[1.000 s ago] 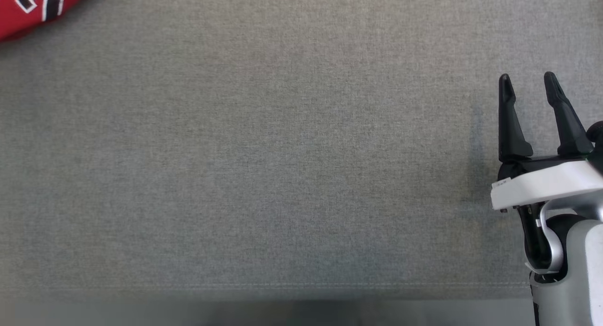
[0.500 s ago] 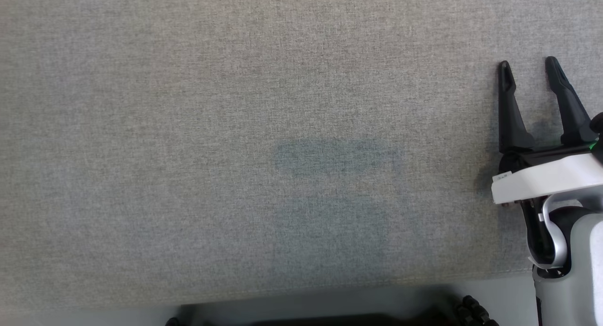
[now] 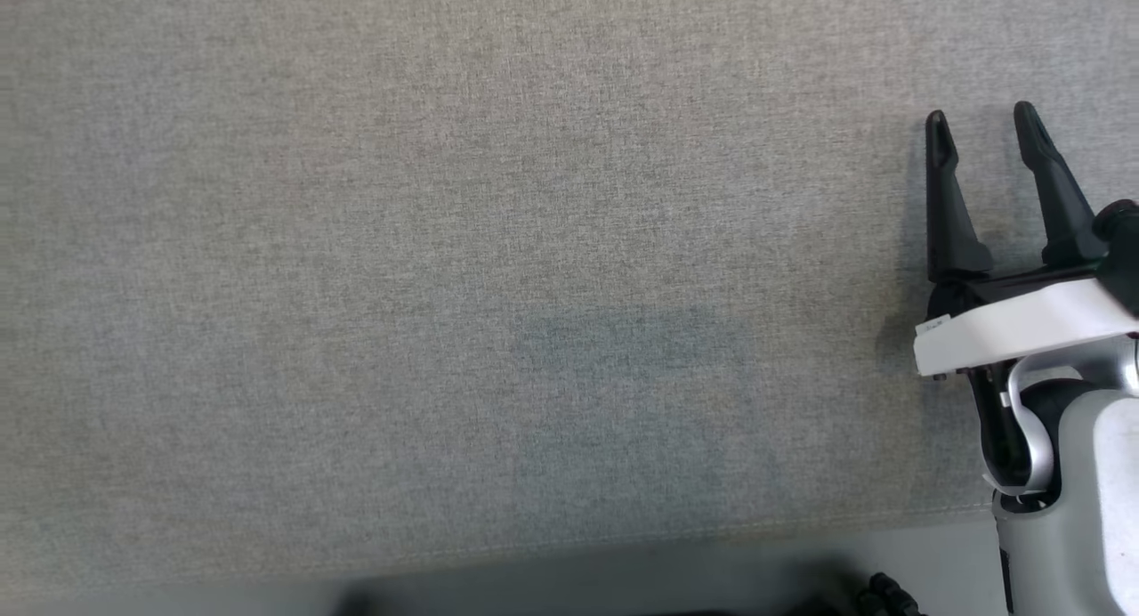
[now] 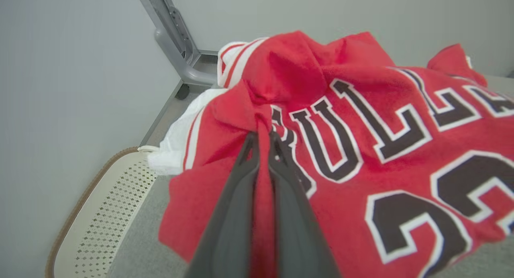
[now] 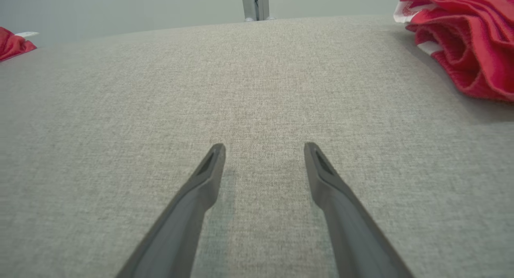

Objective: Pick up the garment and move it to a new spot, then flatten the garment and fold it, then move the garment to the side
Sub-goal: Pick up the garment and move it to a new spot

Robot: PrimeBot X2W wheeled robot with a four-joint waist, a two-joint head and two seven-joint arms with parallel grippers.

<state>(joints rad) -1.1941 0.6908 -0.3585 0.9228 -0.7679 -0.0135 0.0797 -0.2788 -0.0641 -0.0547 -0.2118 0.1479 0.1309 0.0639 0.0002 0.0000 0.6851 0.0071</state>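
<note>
Your left gripper [image 4: 263, 136] just clamped. Its jaws were wide a second ago and are now pinched on a raised fold of the garment [image 4: 361, 121], the red jersey with black-and-white lettering. Fabric runs up between the two fingers, so I read it as a real grip, not a miss.

So the pick-up has begun. The jersey is still rumpled on the table [image 3: 445, 242], with some of its white parts showing. Lifting, carrying, flattening and folding are all still to do. The white parts belong to the jersey and will come up with it.

A second ago a red corner sat at the top left of the head view, and it's gone now. The whole picture shifted, so that's the camera moving, not the jersey.

Your right gripper [image 3: 979, 116] is spread wide and empty, low over bare table at the right side. Its wrist view shows a red pile [image 5: 461, 41] at the upper right. It's a separate garment, not the jersey in your left gripper.

The surface is a flat grey woven cover, with a faint darker patch [image 3: 632, 340] mid-table that looks like shadow.

Around it are pale walls and a grey metal stand leg [image 4: 176, 41] behind the jersey. A cream perforated basket [image 4: 104, 213] with a brown rim sits just off the table edge near the jersey's corner.
</note>
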